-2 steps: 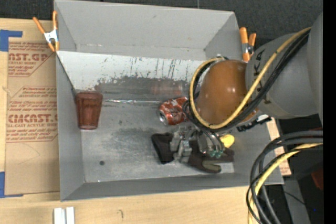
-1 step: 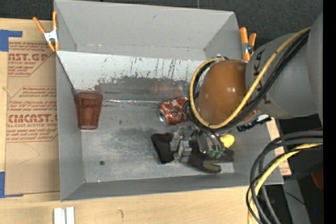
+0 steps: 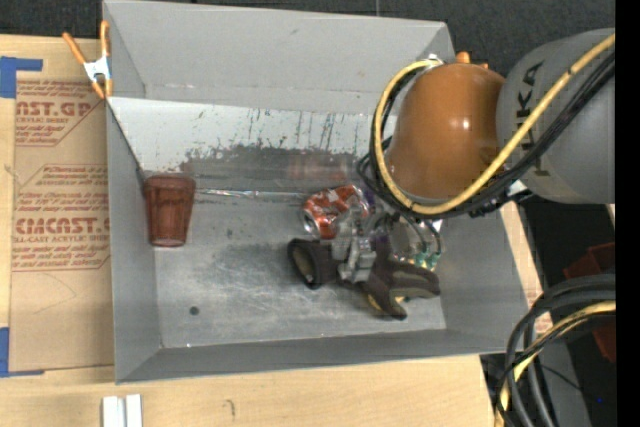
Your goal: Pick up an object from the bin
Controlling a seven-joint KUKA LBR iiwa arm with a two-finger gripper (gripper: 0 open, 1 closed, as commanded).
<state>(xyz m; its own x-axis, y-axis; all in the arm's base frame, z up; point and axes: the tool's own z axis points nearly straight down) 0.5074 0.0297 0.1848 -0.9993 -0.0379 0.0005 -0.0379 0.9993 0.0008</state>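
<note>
1. Our end effector point(image 3: 362, 253) sits in the cluster at the right of the bin point(image 3: 250, 65), just below a crushed red can point(image 3: 328, 208), beside dark brown pieces point(image 3: 400, 290); open or closed, we cannot tell.
2. We should take one piece only, lifting straight up.

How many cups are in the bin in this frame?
1. A reddish-brown cup sits against the bin's left wall, apart from the heap of things by the gripper. Others could be hidden under the arm.

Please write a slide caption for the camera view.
Arm over a crushed can and dark scraps at the bin's right; a brown cup at left.
</note>
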